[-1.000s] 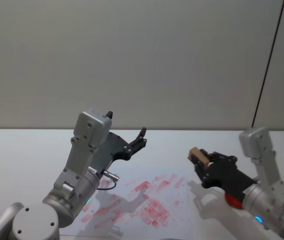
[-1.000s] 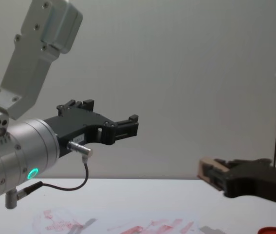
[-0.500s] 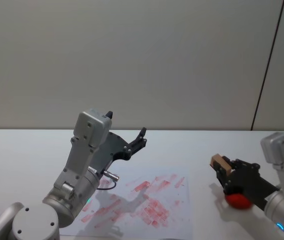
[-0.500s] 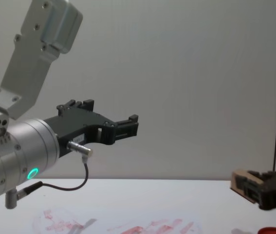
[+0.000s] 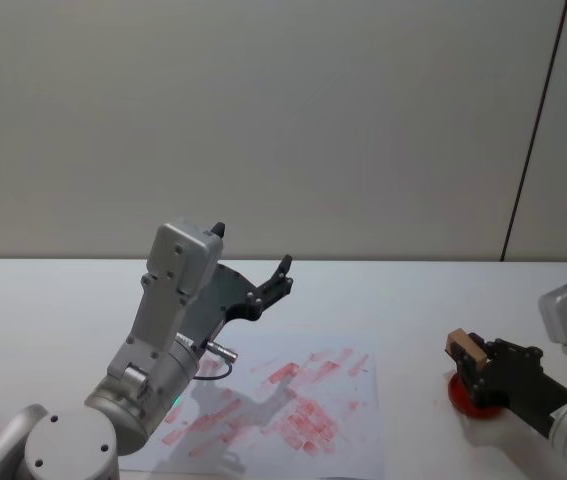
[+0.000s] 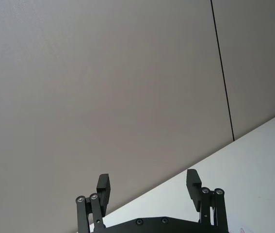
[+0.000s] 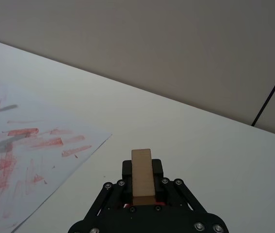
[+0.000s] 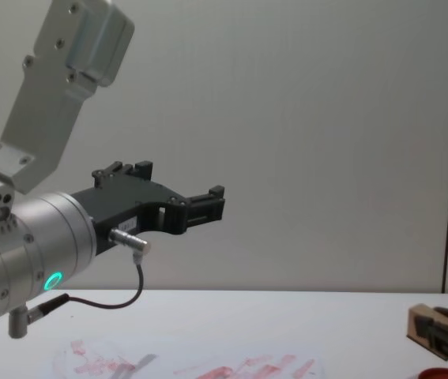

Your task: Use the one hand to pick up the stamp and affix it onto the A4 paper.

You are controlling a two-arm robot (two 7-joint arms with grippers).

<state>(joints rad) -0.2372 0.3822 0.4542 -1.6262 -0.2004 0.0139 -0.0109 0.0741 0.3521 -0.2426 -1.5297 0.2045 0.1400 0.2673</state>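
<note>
The white table [image 5: 43, 300] carries the A4 paper [image 5: 293, 400], red-smeared, lying well to the left of the right gripper [image 5: 468, 362]; the left gripper [image 5: 281, 272] hangs raised above the sheet's middle part, its jaws spread and empty; the right gripper's jaws are clamped on the stamp [image 5: 463, 349] — a tan block held just above a red pad [image 5: 466, 395], clear of the paper.

I see the stamp [image 7: 141, 175] as pale, matt bare wood, held in my right gripper [image 7: 142, 191] of matt black plastic. The paper [image 5: 281, 404] is thin, flat, smeared with dull red ink, lying on a smooth matt white table [image 5: 53, 300].
</note>
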